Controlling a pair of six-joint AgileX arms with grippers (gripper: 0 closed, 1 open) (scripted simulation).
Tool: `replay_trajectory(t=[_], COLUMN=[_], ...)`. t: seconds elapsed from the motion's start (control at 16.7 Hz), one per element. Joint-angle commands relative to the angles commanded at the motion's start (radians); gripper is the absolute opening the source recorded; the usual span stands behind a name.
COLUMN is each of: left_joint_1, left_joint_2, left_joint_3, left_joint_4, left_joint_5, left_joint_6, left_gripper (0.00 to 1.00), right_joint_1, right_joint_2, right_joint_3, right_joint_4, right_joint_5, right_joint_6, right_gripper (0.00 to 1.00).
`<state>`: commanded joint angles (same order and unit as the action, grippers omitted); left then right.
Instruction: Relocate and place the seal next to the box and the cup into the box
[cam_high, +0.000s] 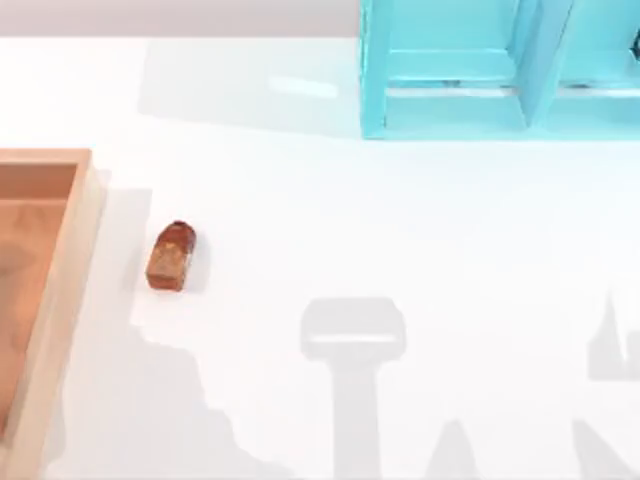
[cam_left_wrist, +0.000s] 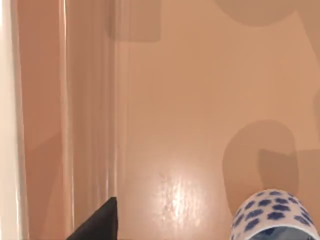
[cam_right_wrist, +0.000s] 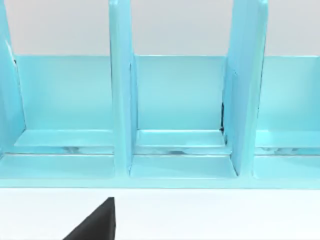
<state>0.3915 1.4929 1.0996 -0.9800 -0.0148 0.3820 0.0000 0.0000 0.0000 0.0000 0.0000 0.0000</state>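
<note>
Seal (cam_high: 171, 257): lies on the white tabletop (cam_high: 400, 230), near the box's right rim but apart from it, rounded carved end toward the far side; reddish-brown, mottled.
Box (cam_high: 62, 290): shallow wooden tray at the top view's left edge, tan raised rim, orange-brown floor; partly cut off by the picture edge.
Cup (cam_left_wrist: 275, 217): white with blue dot pattern, seen in the left wrist view at the picture's edge, over the box floor (cam_left_wrist: 200, 110); whether it touches the floor cannot be told.
Left gripper: one dark finger (cam_left_wrist: 97, 222) shows above the box floor near the inner rim; whether the fingers are spread or pinching the cup cannot be told.
Right gripper: one dark finger (cam_right_wrist: 95, 222) shows above the tabletop, facing the turquoise shelf (cam_right_wrist: 175, 115); finger state cannot be told.
Turquoise shelf: stands at the far side of the tabletop, divided into compartments by upright panels.
Writing, labels: none legible on any item.
</note>
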Motion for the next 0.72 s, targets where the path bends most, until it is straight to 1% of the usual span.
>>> replay_trajectory(t=[0.12, 0.3, 0.48, 0.6, 0.72], left_joint_1=[-0.02, -0.033, -0.042, -0.021, -0.011], left_joint_2=[-0.017, -0.031, -0.052, -0.06, -0.061], left_joint_3=[0.104, 0.182, 0.176, 0.164, 0.154], left_joint_4=[-0.055, -0.213, -0.366, -0.417, -0.427], left_joint_5=[-0.008, 0.004, 0.061, 0.094, 0.101], left_joint_6=[-0.005, -0.024, -0.003, 0.007, 0.004], left_gripper=[1.0, 1.0, 1.0, 1.0, 1.0], right_joint_1=[0.0, 0.0, 0.0, 0.0, 0.0], right_joint_2=[0.0, 0.0, 0.0, 0.0, 0.0], right_joint_3=[0.0, 0.0, 0.0, 0.0, 0.0], right_joint_4=[0.0, 0.0, 0.0, 0.0, 0.0], right_joint_5=[0.0, 0.0, 0.0, 0.0, 0.0], right_joint_6=[0.0, 0.0, 0.0, 0.0, 0.0], right_gripper=[1.0, 1.0, 1.0, 1.0, 1.0])
